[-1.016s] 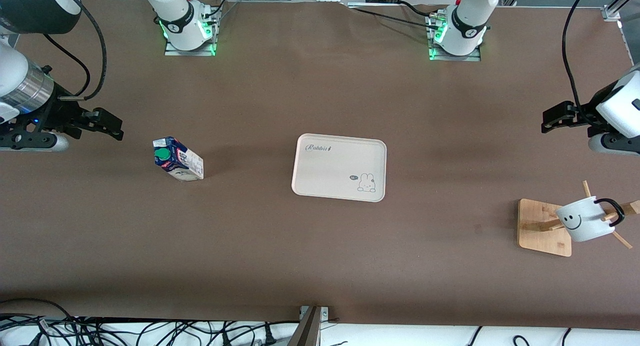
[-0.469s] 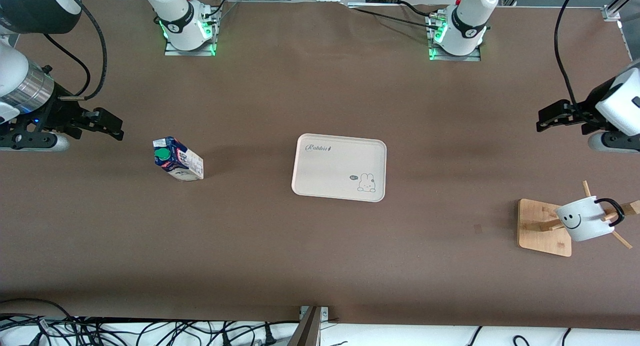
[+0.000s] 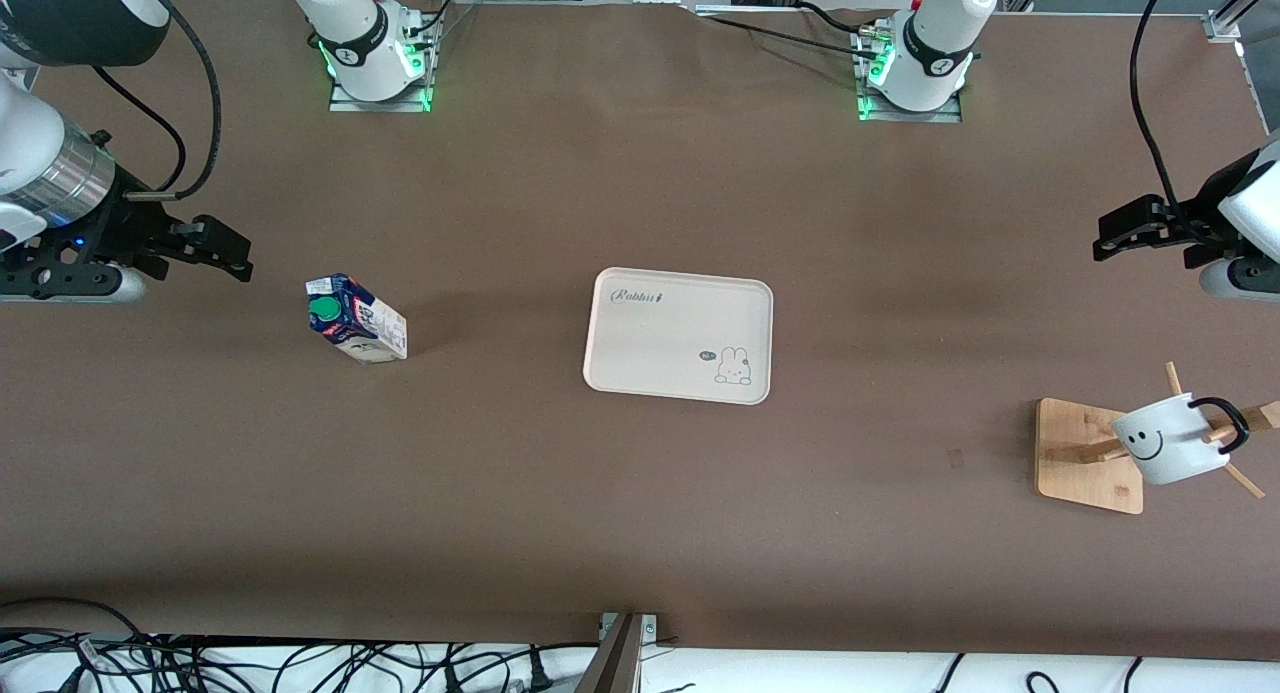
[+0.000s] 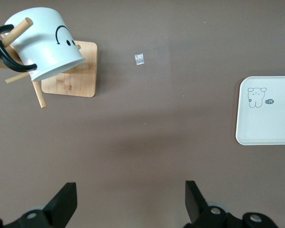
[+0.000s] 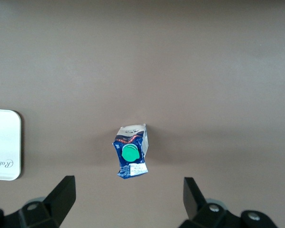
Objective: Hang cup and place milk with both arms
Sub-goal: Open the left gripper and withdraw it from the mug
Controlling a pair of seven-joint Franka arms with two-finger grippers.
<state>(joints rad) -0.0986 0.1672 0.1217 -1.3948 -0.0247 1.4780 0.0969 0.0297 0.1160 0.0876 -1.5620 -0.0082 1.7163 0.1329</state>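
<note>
At the table's two ends: both my grippers hang spread wide, holding nothing.
My left gripper is over bare table, cup hung on the wooden rack; my right gripper is near the upright milk; tray sits mid-table.

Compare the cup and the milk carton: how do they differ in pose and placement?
The cup hangs tilted by its black handle on the wooden rack; the milk stands on the bare table. The cup is at the left arm's end, the milk at the right arm's. Neither is held.
</note>
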